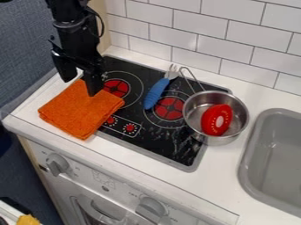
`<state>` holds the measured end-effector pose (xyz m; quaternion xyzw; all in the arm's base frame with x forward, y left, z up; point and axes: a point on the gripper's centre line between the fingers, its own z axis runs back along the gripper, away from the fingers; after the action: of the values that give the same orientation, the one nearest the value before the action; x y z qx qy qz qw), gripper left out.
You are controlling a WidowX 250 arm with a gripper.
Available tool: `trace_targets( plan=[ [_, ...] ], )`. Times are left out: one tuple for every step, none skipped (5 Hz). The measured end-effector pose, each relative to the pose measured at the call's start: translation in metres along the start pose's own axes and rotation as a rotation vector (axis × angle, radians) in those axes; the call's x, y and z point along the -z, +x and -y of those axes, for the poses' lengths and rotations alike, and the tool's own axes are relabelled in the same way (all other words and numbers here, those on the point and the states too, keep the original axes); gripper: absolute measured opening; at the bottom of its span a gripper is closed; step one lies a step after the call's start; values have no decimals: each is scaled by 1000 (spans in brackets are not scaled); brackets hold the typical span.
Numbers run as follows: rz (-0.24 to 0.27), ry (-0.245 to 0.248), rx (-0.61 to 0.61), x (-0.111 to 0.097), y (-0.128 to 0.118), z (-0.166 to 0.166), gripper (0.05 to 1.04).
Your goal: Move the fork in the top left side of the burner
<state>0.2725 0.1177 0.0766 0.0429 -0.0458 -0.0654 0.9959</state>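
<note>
End effector (pixel 80 79) released, fingers apart, above the folded orange towel (pixel 73 112). Step judged: pick up the fork. Suggest lifting clear of the towel, crossing to the blue handle (pixel 155 94), turning so the fingers close across its width, gripping mid-handle; raise before shifting toward the cooktop's (pixel 180 154) top left. Risk: clipping the saucepan (pixel 235 104) handle beside the tines. Fork (pixel 163 83) lies between the two burners; long axis slants, tines toward the tiled wall, butt toward the control knobs.
</note>
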Motion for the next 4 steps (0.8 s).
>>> trace_targets(
  plan=[
    [-29,-17,-2,8,-2,3,998],
    [-52,-40,67,8,27,40,998],
    [-91,-67,106,20,57,71,998],
    [-121,-73,106,37,89,89,999]
  ],
)
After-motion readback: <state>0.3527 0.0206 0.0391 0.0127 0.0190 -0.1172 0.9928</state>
